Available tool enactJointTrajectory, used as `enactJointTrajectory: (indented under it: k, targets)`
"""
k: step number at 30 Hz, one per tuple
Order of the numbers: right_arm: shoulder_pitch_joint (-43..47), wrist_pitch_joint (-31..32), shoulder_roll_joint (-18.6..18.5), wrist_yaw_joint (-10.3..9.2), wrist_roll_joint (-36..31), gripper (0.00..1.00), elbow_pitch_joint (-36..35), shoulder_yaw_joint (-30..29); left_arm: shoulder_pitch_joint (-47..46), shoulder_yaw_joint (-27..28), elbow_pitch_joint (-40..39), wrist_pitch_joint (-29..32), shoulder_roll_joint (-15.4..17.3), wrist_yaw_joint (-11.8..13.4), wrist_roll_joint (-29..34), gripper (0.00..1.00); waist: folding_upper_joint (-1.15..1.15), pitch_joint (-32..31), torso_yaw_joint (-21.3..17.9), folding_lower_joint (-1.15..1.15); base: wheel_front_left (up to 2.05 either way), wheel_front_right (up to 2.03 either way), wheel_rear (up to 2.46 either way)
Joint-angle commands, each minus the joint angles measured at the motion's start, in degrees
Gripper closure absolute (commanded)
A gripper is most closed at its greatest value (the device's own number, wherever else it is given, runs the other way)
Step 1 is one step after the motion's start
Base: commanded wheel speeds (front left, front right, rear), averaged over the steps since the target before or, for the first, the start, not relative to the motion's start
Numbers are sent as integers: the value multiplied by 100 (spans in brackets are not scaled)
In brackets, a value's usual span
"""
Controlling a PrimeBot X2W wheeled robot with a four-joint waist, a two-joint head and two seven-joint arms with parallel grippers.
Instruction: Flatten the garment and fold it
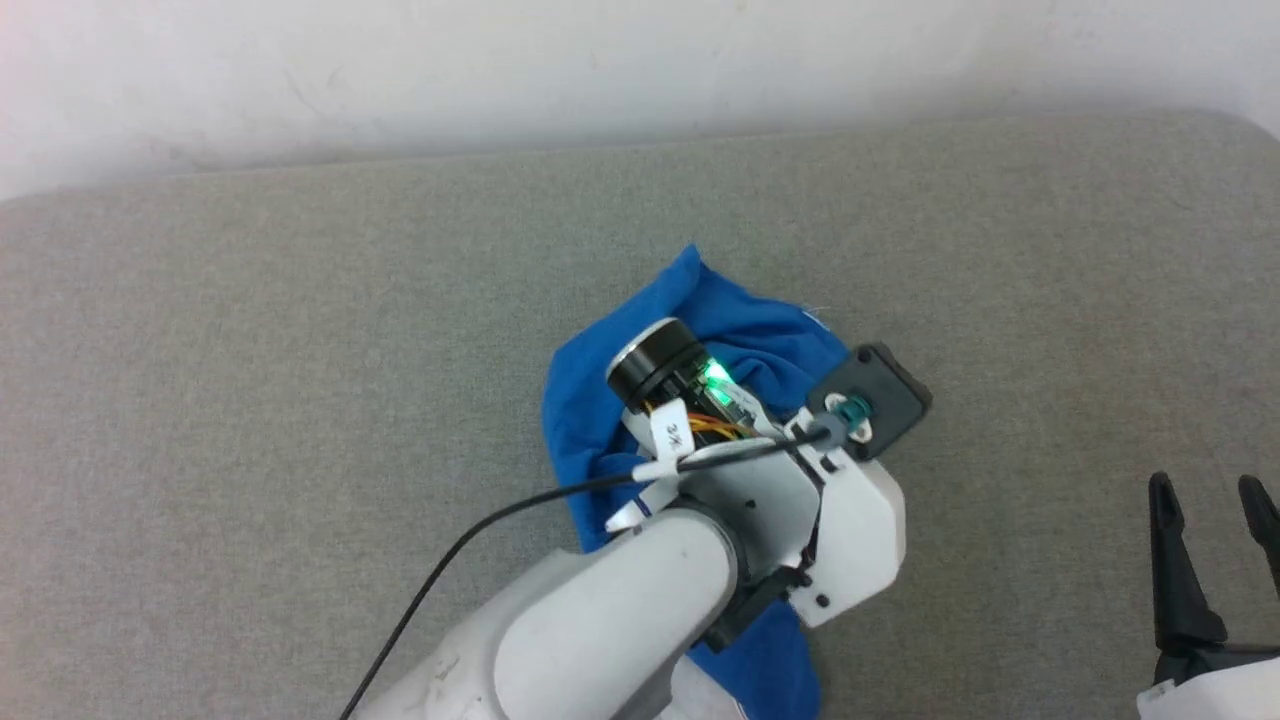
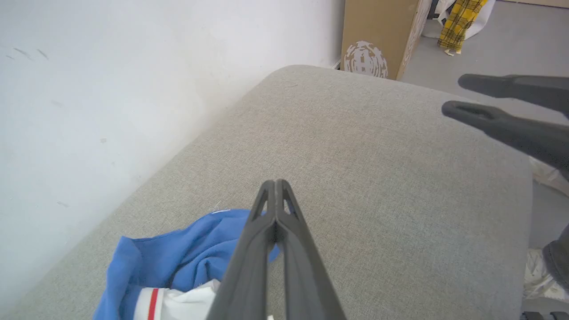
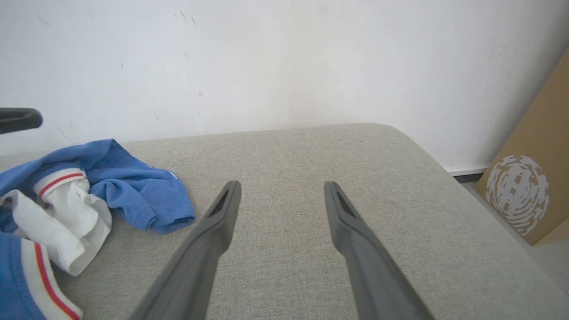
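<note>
Left gripper (image 2: pixel 276 184) clenched, fingers pressed flat together over the edge of the garment (image 2: pixel 178 253); no cloth is pinched between them. Right gripper (image 3: pixel 282 186) hangs spread wide and empty, well apart from the cloth, over the grey padded table (image 1: pixel 300 350). The garment lies crumpled mid-table, a white sleeve (image 3: pixel 66 209) bunched in its folds. Open your left, lower it to the garment and grip a single edge layer, then bring the right to a second corner.

A white tag (image 1: pixel 672 436) wrapped round the black cable (image 1: pixel 520 510) carries dark handwritten marks, too blurred to read. The cardboard box (image 2: pixel 378 26) bears a round white emblem (image 2: pixel 365 60); its pattern cannot be read as letters.
</note>
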Motion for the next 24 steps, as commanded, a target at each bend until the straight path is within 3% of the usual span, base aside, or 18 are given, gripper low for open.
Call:
enactJointTrajectory:
  k: [1, 2, 3, 6, 12, 24]
  targets:
    - [60, 16, 12, -5, 2, 0, -13, 9, -24, -53, 8, 38, 104, 62, 139, 100, 0, -81, -52, 1, 0, 0, 0]
    - [82, 13, 12, -5, 6, 0, -19, 9, -65, -146, 44, 92, 233, 69, 322, 45, 0, -88, -75, 1, 0, 0, 0]
    - [104, 9, 12, -5, 10, 0, -26, 3, -84, -225, 80, 121, 348, 78, 474, 0, 0, -89, -93, 1, 0, 0, 0]
    - [169, 8, 12, -5, 13, 0, -37, -44, -11, -445, 227, 286, 631, 10, 686, 0, 0, -89, -116, 1, 0, 0, 0]
    - [174, 38, 12, -5, 1, 0, -112, -60, -113, -997, 449, 598, 1006, -476, 987, 0, 0, 95, -77, 1, 0, 0, 0]
    - [-93, 28, 12, -5, -26, 0, -151, 2, -595, -1352, 1150, 615, 1045, -665, 1318, 0, 0, 657, -100, 1, 0, 0, 0]
